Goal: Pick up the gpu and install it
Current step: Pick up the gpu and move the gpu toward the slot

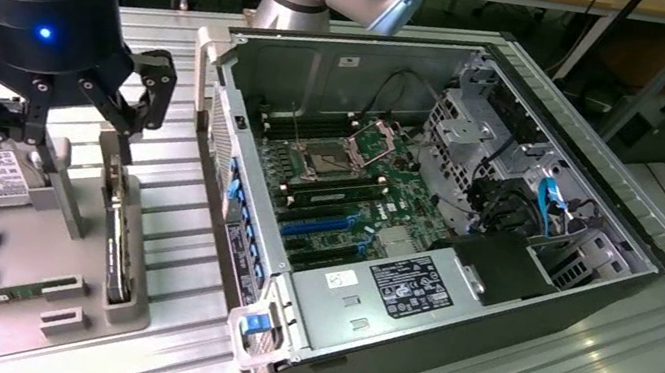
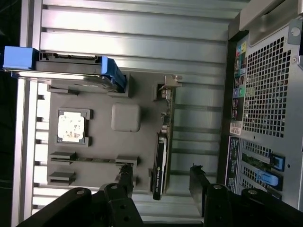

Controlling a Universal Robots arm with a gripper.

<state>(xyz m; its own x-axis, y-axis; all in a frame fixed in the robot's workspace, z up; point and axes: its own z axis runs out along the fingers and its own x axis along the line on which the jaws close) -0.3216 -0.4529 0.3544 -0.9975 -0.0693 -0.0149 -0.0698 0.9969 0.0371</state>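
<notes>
The black two-fingered gripper hangs above the flat grey parts holder, its jaws spread wide and holding nothing. The gpu, a thin dark card with a silvery metal end, stands on its long edge in a slot along the holder's rim, below the hand and untouched.

In the wrist view the gpu runs edge-on down the gap between the two fingers, with clear space on either side of it. One finger hangs over the holder, near the narrow green memory stick. The other hangs over the bare ribbed aluminium table, in the strip between the holder's edge and the perforated rear wall of the open black-and-silver computer case.

Farther from the hand, the holder carries a rounded grey block, a square silver processor chip and a boxy silver hard drive with blue rails.
</notes>
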